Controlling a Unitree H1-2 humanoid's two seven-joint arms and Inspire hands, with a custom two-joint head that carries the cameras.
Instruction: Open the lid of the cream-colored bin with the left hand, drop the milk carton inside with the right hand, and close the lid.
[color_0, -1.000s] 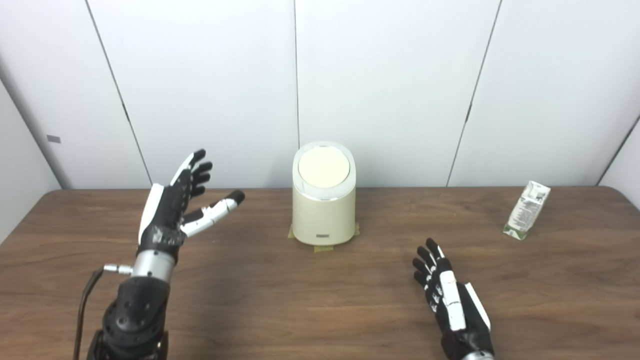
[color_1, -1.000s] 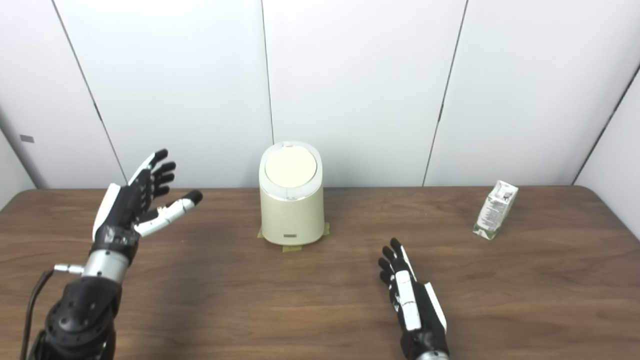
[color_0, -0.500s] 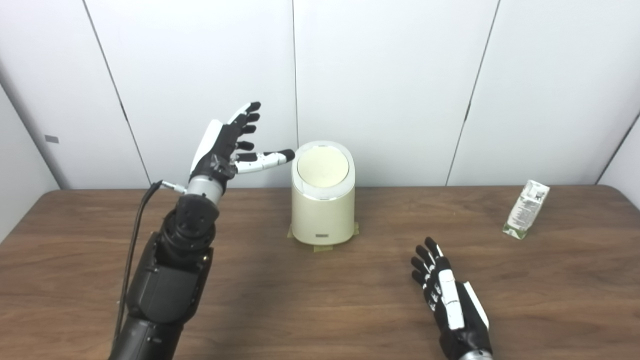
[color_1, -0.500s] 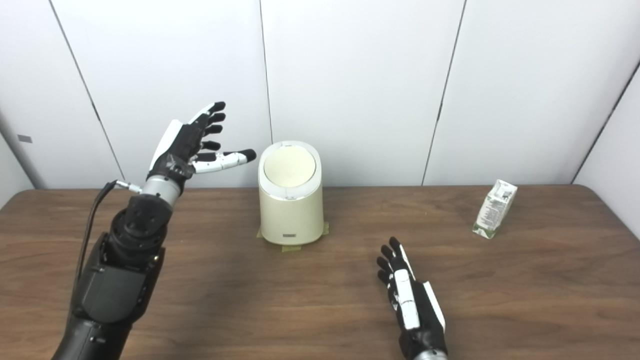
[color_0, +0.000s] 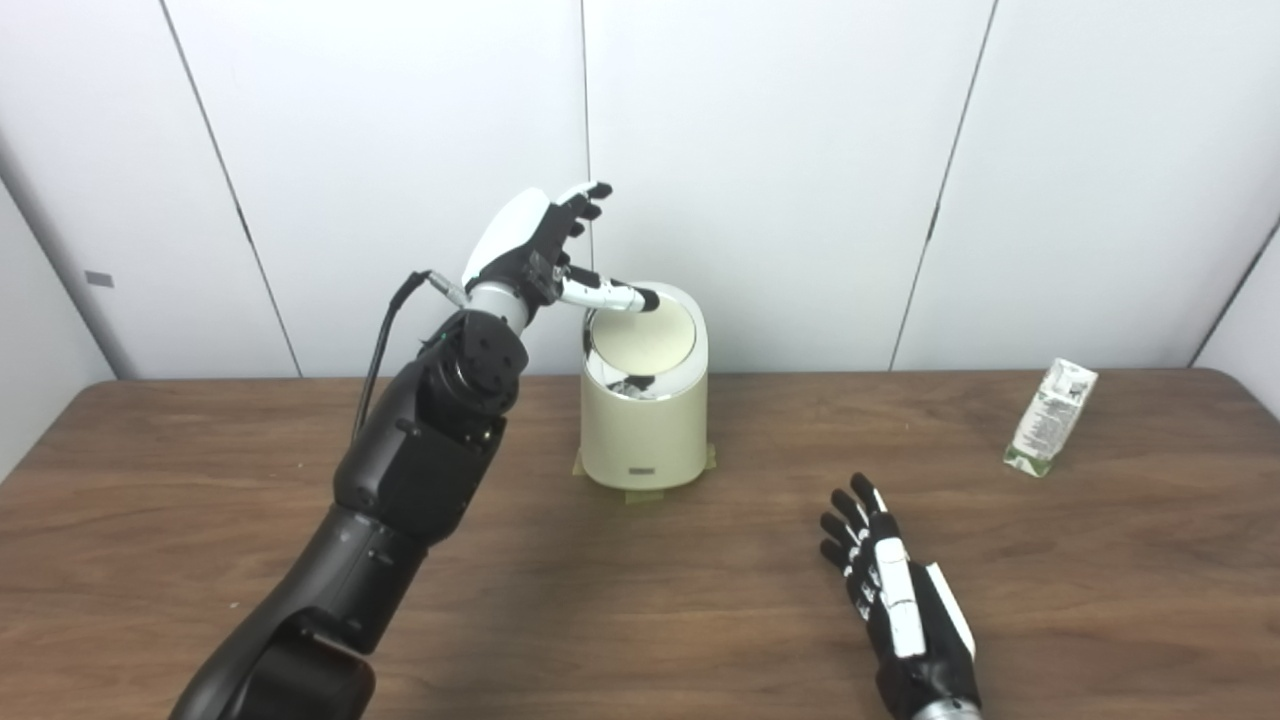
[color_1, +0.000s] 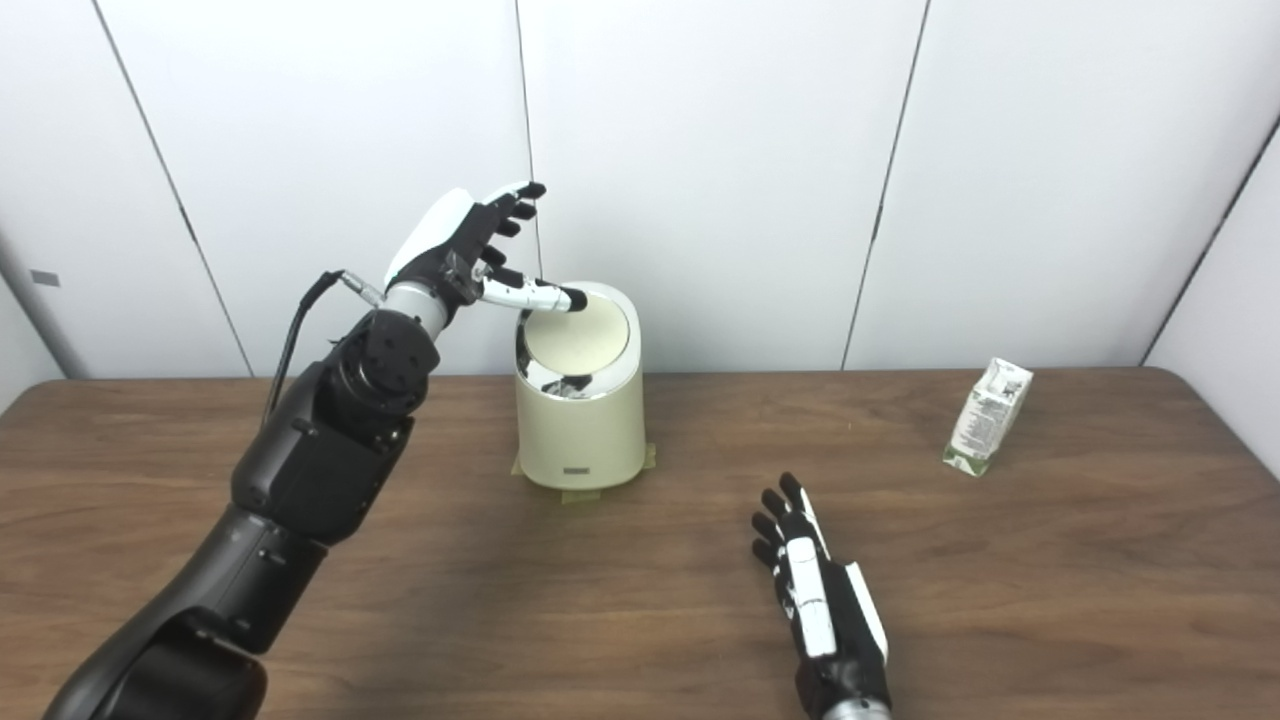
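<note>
The cream-colored bin (color_0: 645, 420) stands at the middle back of the table, its round lid (color_0: 645, 338) down. My left hand (color_0: 545, 250) is raised above the bin's left rim, open, with the thumb reaching over the back of the lid; I cannot tell whether it touches. The milk carton (color_0: 1050, 417) stands tilted at the far right of the table. Flat and open near the front edge hovers my right hand (color_0: 895, 590), well apart from the carton and holding nothing.
The wooden table (color_0: 200, 520) ends at a white panelled wall (color_0: 800, 150) just behind the bin. Tape patches (color_0: 640, 494) sit under the bin's base. A black cable (color_0: 385, 320) runs from my left wrist.
My left hand has risen slightly from over the table's left side and swung right, ending above the bin's lid. The right hand, bin and carton stay put.
</note>
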